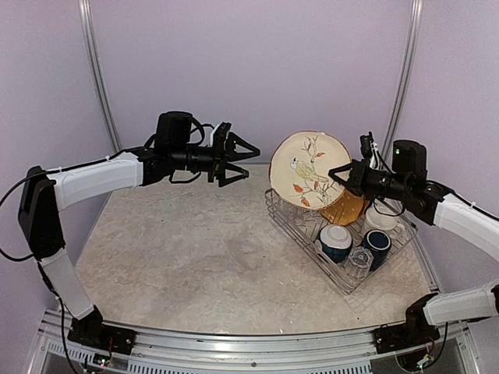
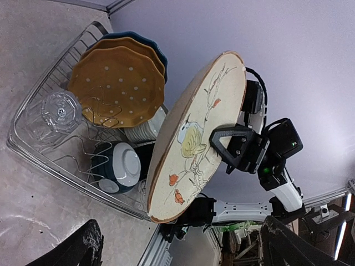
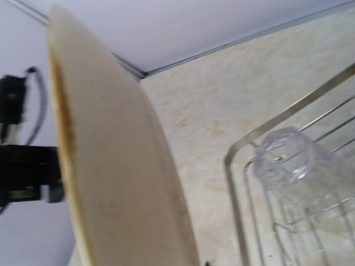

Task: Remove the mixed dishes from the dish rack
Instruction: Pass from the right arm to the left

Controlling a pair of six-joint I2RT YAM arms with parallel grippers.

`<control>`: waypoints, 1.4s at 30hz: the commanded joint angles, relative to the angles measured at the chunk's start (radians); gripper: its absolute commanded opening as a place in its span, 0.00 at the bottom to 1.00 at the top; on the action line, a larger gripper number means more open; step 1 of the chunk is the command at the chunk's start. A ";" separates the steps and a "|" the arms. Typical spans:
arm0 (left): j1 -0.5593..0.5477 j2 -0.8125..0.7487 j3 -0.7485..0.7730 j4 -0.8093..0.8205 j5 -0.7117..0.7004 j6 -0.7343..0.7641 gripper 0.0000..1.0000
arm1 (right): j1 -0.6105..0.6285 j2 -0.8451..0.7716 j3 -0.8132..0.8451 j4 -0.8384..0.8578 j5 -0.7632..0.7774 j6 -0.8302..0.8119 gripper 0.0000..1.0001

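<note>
Right gripper (image 1: 340,174) holds the cream floral plate (image 1: 309,168) in the air over the far end of the dish rack (image 1: 299,227).
Its jaws are clamped on the plate's right rim, and the painted face is turned toward the near edge. The wire rack sits by the right edge of the tabletop (image 1: 195,249) and holds orange plates (image 1: 348,209), a teal bowl (image 1: 335,240), a navy mug (image 1: 377,245), a cream mug (image 1: 382,217) and a clear glass (image 1: 360,259). The left gripper (image 1: 248,162) hovers over the far middle of the tabletop with its jaws spread wide and empty, apart from the plate.
</note>
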 commanded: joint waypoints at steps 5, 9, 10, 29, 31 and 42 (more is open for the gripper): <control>-0.071 0.111 0.086 0.085 0.044 -0.050 0.86 | 0.006 -0.011 -0.015 0.265 -0.113 0.093 0.00; -0.086 0.146 0.135 0.071 0.023 -0.041 0.71 | 0.014 -0.012 -0.025 0.278 -0.115 0.102 0.00; -0.087 0.153 0.148 0.073 0.027 -0.045 0.65 | 0.013 -0.013 -0.026 0.275 -0.115 0.102 0.00; -0.105 0.228 0.274 -0.014 -0.016 -0.008 0.31 | 0.016 -0.024 -0.051 0.261 -0.122 0.093 0.00; -0.105 0.235 0.281 -0.019 -0.019 -0.008 0.29 | 0.017 -0.023 -0.058 0.275 -0.126 0.101 0.00; -0.096 0.215 0.298 -0.142 -0.102 0.042 0.00 | 0.017 -0.002 -0.037 0.194 -0.094 0.040 0.13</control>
